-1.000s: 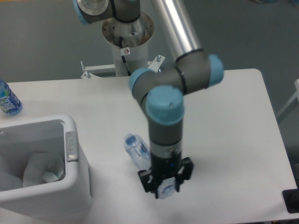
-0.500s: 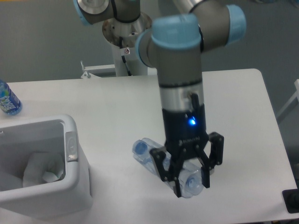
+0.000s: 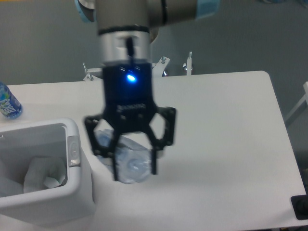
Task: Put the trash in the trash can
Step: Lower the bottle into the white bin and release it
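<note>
Gripper (image 3: 134, 166): fingers clenched on the crushed bottle (image 3: 127, 161), held in the air just off the bin's three-o'clock side; white bin (image 3: 79, 190) at the frame's eight o'clock, the crumpled wrapper (image 3: 43, 175) lying inside it. Step in hand, as judged: carry the bottle toward nine o'clock, clear of the thick rim. Release is best made only once its whole length hangs over the opening, since a long bottle could catch the rim and tip out.
</note>
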